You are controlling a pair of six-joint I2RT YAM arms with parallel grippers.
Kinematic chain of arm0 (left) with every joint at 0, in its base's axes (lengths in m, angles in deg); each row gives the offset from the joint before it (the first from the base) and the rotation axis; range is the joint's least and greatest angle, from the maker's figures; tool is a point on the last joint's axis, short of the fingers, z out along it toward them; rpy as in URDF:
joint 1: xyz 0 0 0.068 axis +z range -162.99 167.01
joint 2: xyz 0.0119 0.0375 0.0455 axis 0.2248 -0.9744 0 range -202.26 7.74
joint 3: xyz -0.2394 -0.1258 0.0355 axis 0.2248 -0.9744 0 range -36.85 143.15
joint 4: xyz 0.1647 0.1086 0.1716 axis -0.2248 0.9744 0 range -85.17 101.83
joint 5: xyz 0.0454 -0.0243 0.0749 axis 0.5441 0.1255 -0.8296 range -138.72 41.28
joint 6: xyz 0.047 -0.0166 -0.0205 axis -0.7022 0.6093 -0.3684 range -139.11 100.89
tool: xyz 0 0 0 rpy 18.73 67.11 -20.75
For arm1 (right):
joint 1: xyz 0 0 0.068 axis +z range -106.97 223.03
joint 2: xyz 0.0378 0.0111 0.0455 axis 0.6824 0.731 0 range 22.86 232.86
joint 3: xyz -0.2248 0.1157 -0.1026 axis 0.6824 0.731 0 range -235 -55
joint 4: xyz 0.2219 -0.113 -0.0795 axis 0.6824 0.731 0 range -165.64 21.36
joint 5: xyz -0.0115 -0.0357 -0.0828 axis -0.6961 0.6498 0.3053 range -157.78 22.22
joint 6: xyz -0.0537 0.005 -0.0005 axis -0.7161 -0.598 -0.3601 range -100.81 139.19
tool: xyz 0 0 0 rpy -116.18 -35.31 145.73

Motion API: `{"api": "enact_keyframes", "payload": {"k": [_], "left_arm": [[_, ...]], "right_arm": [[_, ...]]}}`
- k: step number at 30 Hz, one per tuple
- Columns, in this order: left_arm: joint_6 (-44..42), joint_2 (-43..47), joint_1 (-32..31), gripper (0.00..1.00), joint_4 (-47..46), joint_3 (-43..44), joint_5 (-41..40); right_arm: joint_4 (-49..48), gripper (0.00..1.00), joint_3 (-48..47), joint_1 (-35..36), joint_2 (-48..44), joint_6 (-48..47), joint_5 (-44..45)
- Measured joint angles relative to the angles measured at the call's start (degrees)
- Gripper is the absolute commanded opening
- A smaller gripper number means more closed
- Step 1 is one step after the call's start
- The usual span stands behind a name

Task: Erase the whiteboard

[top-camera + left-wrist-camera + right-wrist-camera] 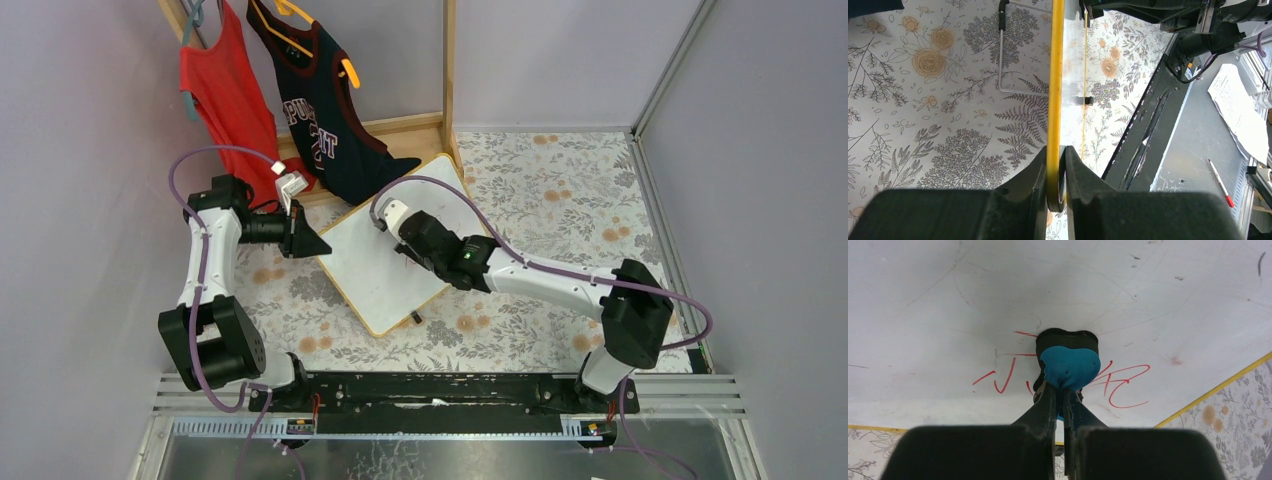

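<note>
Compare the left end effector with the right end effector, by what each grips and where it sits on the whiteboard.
The left end effector clamps the whiteboard's yellow edge; the right end effector clamps a blue eraser. The left sits at the board's rim; the right sits over its face, among the red marks. Both are shut on something.

a robot test booth in a lab

plain lilac walls (80,150) and metal posts (672,65) close in the table. a black rail (430,388) runs along the near edge, with the left arm (205,265) and the right arm (550,280) bolted to it and purple cables (215,149) looping off them. a flowery cloth (560,190) covers the top. at the far left corner a wooden rack (449,60) holds a red shirt (225,95) and a dark shirt (320,110) on hangers.
</note>
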Motion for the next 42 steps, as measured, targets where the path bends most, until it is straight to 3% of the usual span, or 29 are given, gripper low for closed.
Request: {"api": "enact_keyframes", "payload": {"k": [11, 18, 24, 33, 42], "left_arm": [[0.0, 0.2, 0.0, 0.00, 0.2, 0.0, -0.3], [0.1, 0.2, 0.0, 0.00, 0.3, 0.0, -0.3], [0.4, 0.2, 0.0, 0.00, 0.3, 0.2, -0.6], [0.5, 0.2, -0.1, 0.00, 0.5, 0.2, -0.7], [0.5, 0.2, -0.1, 0.00, 0.5, 0.2, -1.1]], "right_arm": [[1.5, 0.00, -4.3, 6.7, 4.0, 1.0, -2.4], [2.2, 0.00, -5.5, 6.8, 5.1, 1.1, -2.4], [0.9, 0.00, -3.9, 3.7, 3.4, 0.9, -3.1], [-2.9, 0.00, -1.4, -6.3, -1.2, -0.4, -2.4], [-3.6, 0.00, -1.1, -7.2, -1.6, 0.0, -3.1]]}}
